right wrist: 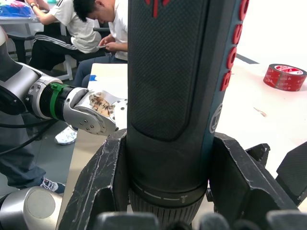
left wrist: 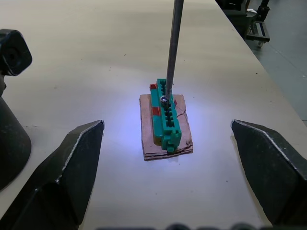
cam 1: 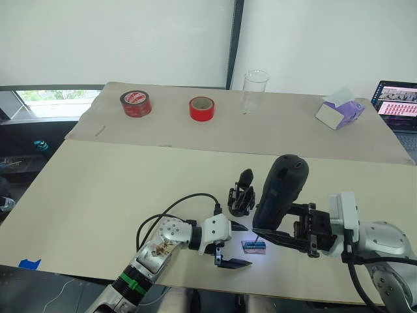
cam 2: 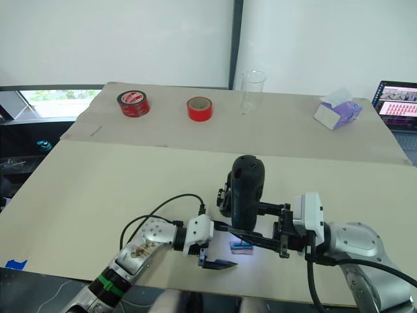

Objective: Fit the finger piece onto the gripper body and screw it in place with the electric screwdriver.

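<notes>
My right gripper is shut on the electric screwdriver, a thick dark cylinder with red marks held upright over the near table. Its thin metal bit comes down onto a small green-and-brown block, and its tip light brightens the table there. My left gripper is open just left of that block, with one finger on each side and neither touching it. The gripper body, black with one pointed finger up, stands just behind the block. The finger piece is out of view.
On the far table stand two red tape rolls, a clear cup, a tissue box and a laptop. A black cable loops over my left arm. The table's front edge is close. People sit beyond the table's left end.
</notes>
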You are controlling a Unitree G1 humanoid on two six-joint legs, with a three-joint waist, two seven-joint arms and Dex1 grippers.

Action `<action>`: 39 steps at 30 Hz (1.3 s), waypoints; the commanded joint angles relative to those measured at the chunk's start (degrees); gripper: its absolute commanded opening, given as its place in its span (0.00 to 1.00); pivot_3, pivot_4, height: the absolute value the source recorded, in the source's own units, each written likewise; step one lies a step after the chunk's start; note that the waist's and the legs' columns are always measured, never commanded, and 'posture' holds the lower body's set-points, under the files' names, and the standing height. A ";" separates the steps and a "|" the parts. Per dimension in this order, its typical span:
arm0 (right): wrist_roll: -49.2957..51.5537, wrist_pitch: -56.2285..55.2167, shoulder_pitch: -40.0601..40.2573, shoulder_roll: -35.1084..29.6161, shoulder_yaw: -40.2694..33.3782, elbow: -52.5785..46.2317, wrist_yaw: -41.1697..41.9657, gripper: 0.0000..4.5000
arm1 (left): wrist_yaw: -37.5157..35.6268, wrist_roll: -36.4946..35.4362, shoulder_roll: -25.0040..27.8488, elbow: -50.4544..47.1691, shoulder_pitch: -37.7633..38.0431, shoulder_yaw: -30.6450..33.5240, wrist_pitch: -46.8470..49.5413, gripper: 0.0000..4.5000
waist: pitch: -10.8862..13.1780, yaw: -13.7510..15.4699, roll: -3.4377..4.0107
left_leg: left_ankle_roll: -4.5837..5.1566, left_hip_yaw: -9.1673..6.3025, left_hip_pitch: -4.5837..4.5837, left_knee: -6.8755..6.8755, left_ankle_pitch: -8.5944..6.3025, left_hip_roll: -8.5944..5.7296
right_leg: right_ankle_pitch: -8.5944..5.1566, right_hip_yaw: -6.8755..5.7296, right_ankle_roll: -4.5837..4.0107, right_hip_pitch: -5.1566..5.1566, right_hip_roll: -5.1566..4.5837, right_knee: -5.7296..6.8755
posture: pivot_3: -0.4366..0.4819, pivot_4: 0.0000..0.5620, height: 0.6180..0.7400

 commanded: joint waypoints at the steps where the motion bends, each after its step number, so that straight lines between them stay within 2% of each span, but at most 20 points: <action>1: 1.44 -0.94 -1.09 -0.05 -0.53 -1.15 0.40 0.43 | 0.33 0.67 -0.33 1.20 0.37 -1.09 0.36 0.99 | 0.00 0.00 0.00 | 0.00 0.00 0.00 0.00 0.00 0.00 | 0.00 0.00 0.00 0.00 0.00 0.00 | 0.48 0.27 1.00; 39: -2.76 -2.25 1.22 -0.39 1.91 0.24 0.07 0.43 | 0.30 0.17 0.10 0.05 1.13 -1.13 1.18 0.99 | -0.01 -0.03 0.01 | 0.00 -0.03 0.12 -0.01 -0.01 0.00 | -0.09 -0.01 0.13 0.08 -0.02 -0.01 | 0.48 0.27 1.00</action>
